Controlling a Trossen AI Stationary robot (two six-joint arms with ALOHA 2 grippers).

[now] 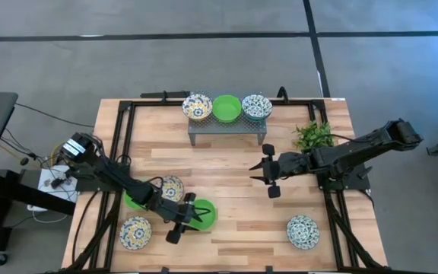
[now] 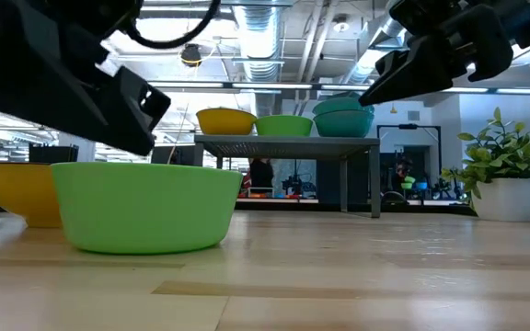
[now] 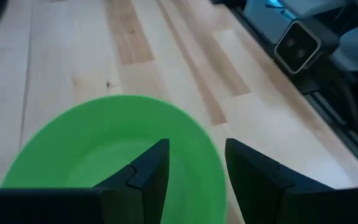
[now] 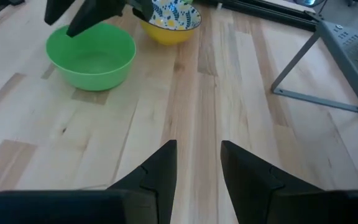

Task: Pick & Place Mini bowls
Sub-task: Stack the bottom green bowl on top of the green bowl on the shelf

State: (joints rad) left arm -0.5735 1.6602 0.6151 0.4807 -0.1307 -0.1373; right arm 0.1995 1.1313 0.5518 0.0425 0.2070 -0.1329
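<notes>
A plain green mini bowl (image 1: 204, 215) (image 3: 104, 149) (image 2: 141, 204) sits on the table near the front left. My left gripper (image 1: 187, 216) (image 3: 197, 149) is open over its rim, with both fingers still above it. A second green bowl (image 1: 134, 201) lies partly under the left arm, beside a patterned yellow-toned bowl (image 1: 172, 187) (image 4: 169, 22). More patterned bowls lie at the front left (image 1: 135, 232) and front right (image 1: 303, 231). My right gripper (image 1: 258, 172) (image 4: 197, 149) hangs open and empty above the table's middle right.
A grey perforated rack (image 1: 226, 125) (image 2: 283, 140) stands at the back centre. It carries a patterned bowl (image 1: 197, 106), a green bowl (image 1: 226, 107) and another patterned bowl (image 1: 256, 106). A small green plant (image 1: 312, 135) (image 2: 504, 175) stands right of the rack. A black frame edges the table.
</notes>
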